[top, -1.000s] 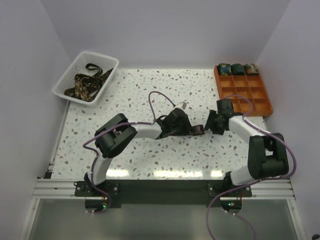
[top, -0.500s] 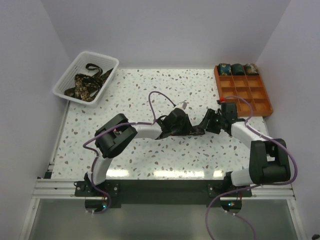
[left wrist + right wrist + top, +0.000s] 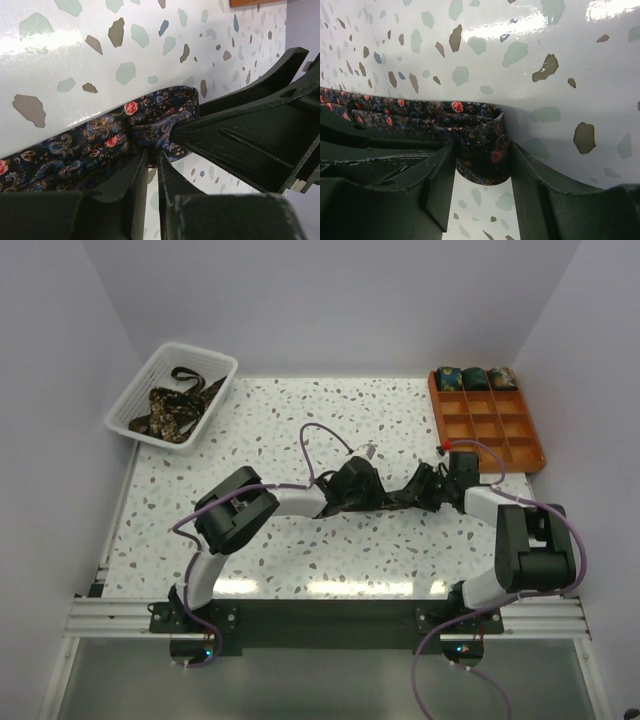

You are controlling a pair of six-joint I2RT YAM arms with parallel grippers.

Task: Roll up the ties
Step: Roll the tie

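A dark paisley tie with red flowers lies on the speckled table; in the top view only a short dark piece shows between the two grippers. My left gripper is shut on the tie's folded part, jaws almost touching; in the top view it is at mid-table. My right gripper is closing around the tie's rolled end, a finger on each side; it meets the left one in the top view. Its fingers cross the left wrist view.
A white mesh basket at the back left holds more loose ties. An orange gridded tray at the back right has three rolled ties in its far row. Purple cables loop over both arms.
My right gripper has swung its wrist round and moved left, closing in on the tie end next to the left gripper. The left arm has hardly moved.
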